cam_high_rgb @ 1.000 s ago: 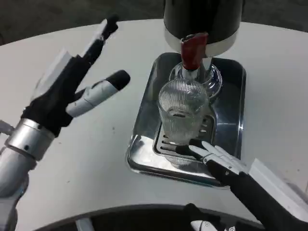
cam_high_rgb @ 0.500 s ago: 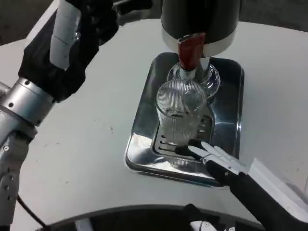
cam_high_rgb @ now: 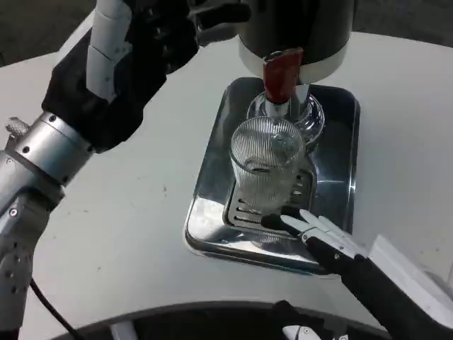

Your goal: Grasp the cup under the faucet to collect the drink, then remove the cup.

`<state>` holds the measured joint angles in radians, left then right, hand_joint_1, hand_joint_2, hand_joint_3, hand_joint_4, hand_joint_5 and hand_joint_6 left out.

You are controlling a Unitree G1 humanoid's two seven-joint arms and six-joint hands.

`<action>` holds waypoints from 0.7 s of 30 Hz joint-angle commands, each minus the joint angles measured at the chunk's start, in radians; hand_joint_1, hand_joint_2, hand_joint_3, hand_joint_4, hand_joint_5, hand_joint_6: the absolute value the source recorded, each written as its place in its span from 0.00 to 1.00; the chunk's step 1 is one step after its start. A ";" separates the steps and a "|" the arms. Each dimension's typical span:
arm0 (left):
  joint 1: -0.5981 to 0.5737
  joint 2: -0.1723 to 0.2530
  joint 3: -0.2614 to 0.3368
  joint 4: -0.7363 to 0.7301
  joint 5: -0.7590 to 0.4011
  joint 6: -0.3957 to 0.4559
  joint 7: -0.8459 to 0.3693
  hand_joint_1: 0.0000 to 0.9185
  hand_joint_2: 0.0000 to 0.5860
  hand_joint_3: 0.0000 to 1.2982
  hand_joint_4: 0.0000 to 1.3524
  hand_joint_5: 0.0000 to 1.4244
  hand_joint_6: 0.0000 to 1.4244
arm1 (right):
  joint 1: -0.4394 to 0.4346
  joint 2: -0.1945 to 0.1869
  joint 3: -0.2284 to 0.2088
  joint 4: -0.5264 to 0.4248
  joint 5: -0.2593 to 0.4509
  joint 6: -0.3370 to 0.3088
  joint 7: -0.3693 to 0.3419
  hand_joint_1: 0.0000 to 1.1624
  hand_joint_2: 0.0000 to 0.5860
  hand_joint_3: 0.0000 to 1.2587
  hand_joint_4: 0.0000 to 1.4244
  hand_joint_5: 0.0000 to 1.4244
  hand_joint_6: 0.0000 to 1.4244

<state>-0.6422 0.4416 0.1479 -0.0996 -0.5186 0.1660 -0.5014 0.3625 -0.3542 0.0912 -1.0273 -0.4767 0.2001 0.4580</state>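
The left hand (cam_high_rgb: 134, 49) is raised beside the dispenser (cam_high_rgb: 294, 32), its grip unclear, while the right hand (cam_high_rgb: 322, 237) is held in the air with fingers extended, empty, fingertips at the foot of the cup (cam_high_rgb: 265, 166).

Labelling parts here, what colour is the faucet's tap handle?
Red; the tap handle shows clearly in the head view.

1. This looks like a robot test or demonstration space, not a home kitchen; the exact kind of room cannot be told.
2. A bare white round surface (cam_high_rgb: 141, 234) carries a single staged drink station, with dark floor beyond its edge.
3. The station is a black-and-silver drink dispenser (cam_high_rgb: 297, 35) with a red tap lever (cam_high_rgb: 282, 73), standing on a polished steel drip tray (cam_high_rgb: 212, 177) with a slotted grate (cam_high_rgb: 244, 210).
4. A ribbed clear cup (cam_high_rgb: 267, 166) stands on the grate under the tap.
5. A black cable (cam_high_rgb: 49, 312) trails beside the humanoid's silver forearm (cam_high_rgb: 39, 163).
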 commanded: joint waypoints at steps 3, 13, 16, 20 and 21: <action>-0.035 -0.024 -0.007 0.026 -0.030 0.039 -0.055 0.00 0.08 0.21 0.11 0.18 0.14 | 0.015 0.006 0.000 -0.008 0.009 -0.012 -0.013 0.58 0.77 0.11 0.02 0.00 0.00; -0.072 -0.048 -0.023 0.092 -0.020 0.039 -0.135 0.00 0.08 0.19 0.09 0.16 0.13 | 0.013 0.006 0.000 -0.006 0.010 -0.009 -0.012 0.58 0.77 0.11 0.02 0.00 0.00; -0.081 -0.057 -0.027 0.113 -0.013 0.034 -0.151 0.00 0.08 0.19 0.09 0.16 0.13 | 0.011 0.007 0.000 -0.005 0.011 -0.008 -0.012 0.58 0.77 0.11 0.02 0.00 0.00; -0.093 -0.074 -0.036 0.132 -0.007 0.028 -0.169 0.00 0.07 0.19 0.09 0.16 0.12 | 0.011 0.008 0.001 -0.004 0.011 -0.007 -0.013 0.58 0.77 0.11 0.02 0.00 0.00; -0.095 -0.077 -0.037 0.134 -0.006 0.028 -0.173 0.00 0.07 0.19 0.09 0.16 0.12 | 0.011 0.008 0.001 -0.004 0.010 -0.007 -0.013 0.58 0.77 0.11 0.02 0.00 0.00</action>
<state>-0.7203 0.3739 0.1252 0.0205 -0.5379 0.2043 -0.6535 0.3640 -0.3515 0.0911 -1.0272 -0.4747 0.1999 0.4539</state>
